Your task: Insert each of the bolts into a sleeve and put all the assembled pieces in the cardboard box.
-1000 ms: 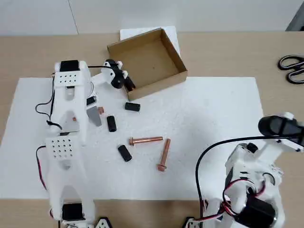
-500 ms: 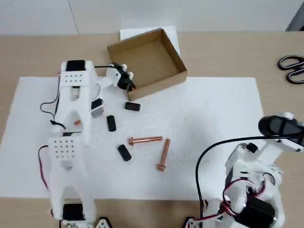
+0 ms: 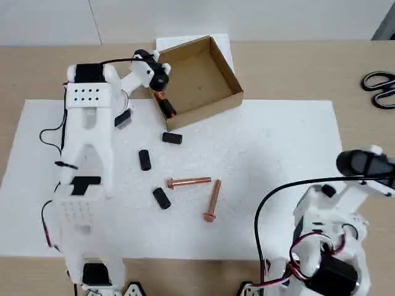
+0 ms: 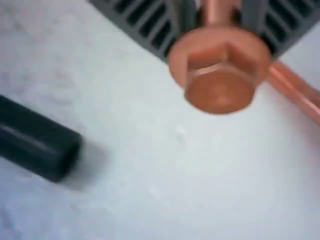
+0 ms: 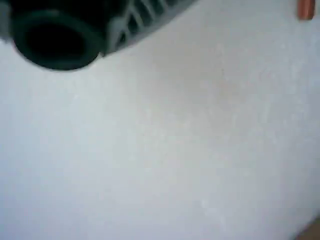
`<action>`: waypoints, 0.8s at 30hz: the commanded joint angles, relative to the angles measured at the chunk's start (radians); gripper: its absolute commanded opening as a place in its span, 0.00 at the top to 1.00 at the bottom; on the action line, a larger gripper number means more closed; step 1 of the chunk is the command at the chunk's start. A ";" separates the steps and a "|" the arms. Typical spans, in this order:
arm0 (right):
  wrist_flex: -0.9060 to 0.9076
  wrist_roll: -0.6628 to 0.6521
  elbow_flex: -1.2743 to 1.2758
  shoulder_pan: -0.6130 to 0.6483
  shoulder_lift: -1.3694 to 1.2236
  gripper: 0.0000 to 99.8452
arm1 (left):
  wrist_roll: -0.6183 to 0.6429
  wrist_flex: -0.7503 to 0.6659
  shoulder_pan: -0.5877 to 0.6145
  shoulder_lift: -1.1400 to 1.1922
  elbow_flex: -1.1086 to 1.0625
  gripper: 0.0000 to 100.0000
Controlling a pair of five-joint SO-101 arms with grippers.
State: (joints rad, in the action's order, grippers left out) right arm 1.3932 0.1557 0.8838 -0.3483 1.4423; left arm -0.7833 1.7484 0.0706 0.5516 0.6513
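Gripping a copper bolt [image 4: 218, 75] by the shaft, the left tool [image 3: 164, 105] hung over the 11 o'clock part of the white mat [image 3: 278, 154], just beside the 8 o'clock wall of the cardboard box [image 3: 207, 108]. Its ribbed fingers [image 4: 140, 17] were closed on the shaft right behind the hexagonal head, which faced the wrist camera. From above, a finished bolt-and-sleeve piece could be seen lying in the box. The box stood open at 12 o'clock, its 6 o'clock corner over the mat and the rest over the wooden counter [image 3: 296, 68].

The right arm [image 3: 336, 228] was folded up at 5 o'clock. The right tool [image 5: 62, 22] was closed on a black sleeve [image 5: 55, 47], hollow end toward the camera, above the mat.

Three loose sleeves [image 3: 145, 160] lay apart on the mat, from the box's 6 o'clock corner down toward the middle. Two spare bolts [image 3: 189, 182] lay near the middle, one with its head at 9 o'clock, the other with its head at 6 o'clock, their tips close together. Scissors [image 3: 379, 83] lay on the counter at 2 o'clock.
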 commanded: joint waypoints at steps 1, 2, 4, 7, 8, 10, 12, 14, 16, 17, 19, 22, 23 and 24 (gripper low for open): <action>-0.150 -0.063 -0.031 0.087 -0.007 1.00 | 0.046 0.006 -0.031 -0.212 -0.114 0.99; -0.191 -0.084 -0.028 0.130 -0.018 1.00 | 0.058 0.006 -0.044 -0.252 -0.143 0.99; -0.263 -0.097 -0.028 0.199 -0.067 1.00 | 0.087 0.005 -0.069 -0.322 -0.191 0.99; -0.410 -0.097 -0.028 0.255 -0.191 1.00 | 0.166 0.005 -0.103 -0.402 -0.220 0.99; -0.476 -0.098 -0.032 0.268 -0.240 1.00 | 0.195 0.005 -0.112 -0.419 -0.222 0.99; -0.610 -0.117 -0.041 0.311 -0.344 1.00 | 0.262 0.005 -0.118 -0.440 -0.222 0.99; -0.711 -0.155 -0.061 0.380 -0.456 1.00 | 0.353 0.005 -0.117 -0.451 -0.222 0.99; -0.771 -0.169 -0.092 0.467 -0.553 1.00 | 0.431 0.005 -0.110 -0.459 -0.223 0.99; -0.786 -0.166 -0.126 0.572 -0.622 1.00 | 0.511 0.006 -0.117 -0.479 -0.226 0.99; -0.789 -0.166 -0.135 0.627 -0.639 1.00 | 0.555 0.006 -0.121 -0.497 -0.236 0.99; -0.792 -0.166 -0.135 0.717 -0.648 1.00 | 0.671 0.006 -0.152 -0.554 -0.263 0.99; -0.828 -0.164 -0.110 0.765 -0.648 1.00 | 0.907 0.005 -0.203 -0.666 -0.354 0.99; -0.860 -0.164 -0.092 0.765 -0.645 1.00 | 0.987 0.005 -0.224 -0.710 -0.386 0.99; -0.894 -0.164 -0.068 0.765 -0.644 1.00 | 1.057 0.005 -0.245 -0.755 -0.420 0.99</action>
State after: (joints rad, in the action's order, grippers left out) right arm 0.5815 -0.0038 0.8117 0.3959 0.7963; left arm 0.0667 1.7484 -0.1227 -0.0529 0.2846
